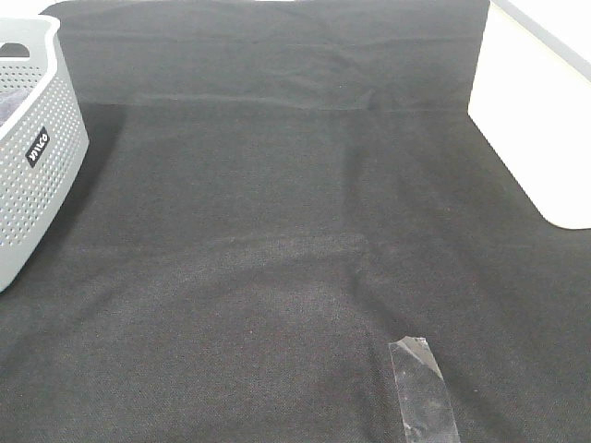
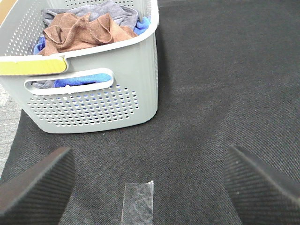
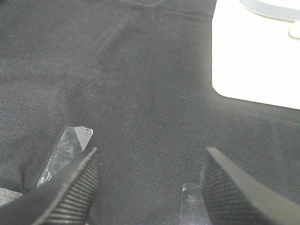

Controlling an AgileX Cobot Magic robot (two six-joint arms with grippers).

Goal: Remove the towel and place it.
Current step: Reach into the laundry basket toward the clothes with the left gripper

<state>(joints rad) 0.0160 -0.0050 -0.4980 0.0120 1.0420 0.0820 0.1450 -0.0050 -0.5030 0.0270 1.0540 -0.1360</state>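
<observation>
The brown towel lies crumpled on top of other cloths inside the grey perforated basket, seen in the left wrist view. In the high view only the basket's side shows at the far left; the towel is hidden there. My left gripper is open and empty, hovering over the black cloth a short way from the basket. My right gripper is open and empty above the black cloth. Neither arm shows in the high view.
A black tablecloth covers the table. Clear tape strips lie on it. Blue and grey cloths share the basket. A white surface borders the cloth at the right.
</observation>
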